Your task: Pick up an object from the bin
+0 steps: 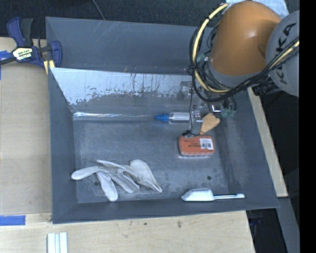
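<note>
The gripper [195, 133] hangs low at about 3 o'clock on the floor of the grey bin [121, 46], its tip right at the 12 o'clock edge of a flat orange block [196, 146] with a white barcode label. Whether it is released or clenched cannot be told (the orange-domed wrist hides much of it). A clear tube with a blue cap [171, 118] lies at 1 o'clock, a white glove at 7 o'clock, and a white scoop [210, 195] at 5 o'clock.

Dim, w/ glare on bin [121, 83].
</note>
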You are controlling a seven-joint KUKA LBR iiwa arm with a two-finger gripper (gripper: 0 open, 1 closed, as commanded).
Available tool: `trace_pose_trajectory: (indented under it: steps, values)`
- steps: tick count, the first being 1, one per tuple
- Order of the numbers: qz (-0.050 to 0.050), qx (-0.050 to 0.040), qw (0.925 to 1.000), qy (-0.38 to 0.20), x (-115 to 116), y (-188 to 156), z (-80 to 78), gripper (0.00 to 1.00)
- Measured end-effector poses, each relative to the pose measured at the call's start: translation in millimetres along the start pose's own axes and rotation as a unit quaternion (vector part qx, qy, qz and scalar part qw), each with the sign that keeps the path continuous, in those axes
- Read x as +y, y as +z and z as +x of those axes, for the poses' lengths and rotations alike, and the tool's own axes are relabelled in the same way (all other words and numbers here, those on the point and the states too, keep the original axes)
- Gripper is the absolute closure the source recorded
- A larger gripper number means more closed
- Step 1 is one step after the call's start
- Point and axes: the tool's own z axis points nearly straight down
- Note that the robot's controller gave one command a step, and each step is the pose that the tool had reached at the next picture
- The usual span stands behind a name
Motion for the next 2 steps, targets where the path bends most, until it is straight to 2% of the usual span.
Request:
trace_pose_trajectory:
  steps: [1,2]
  values:
    - [0.0,-0.0014,1.0,0.0,0.0,-2.2,-0.2,0.0]
    - [0.0,-0.0091,1.0,0.001,3.2,27.3,1.0,0.0]
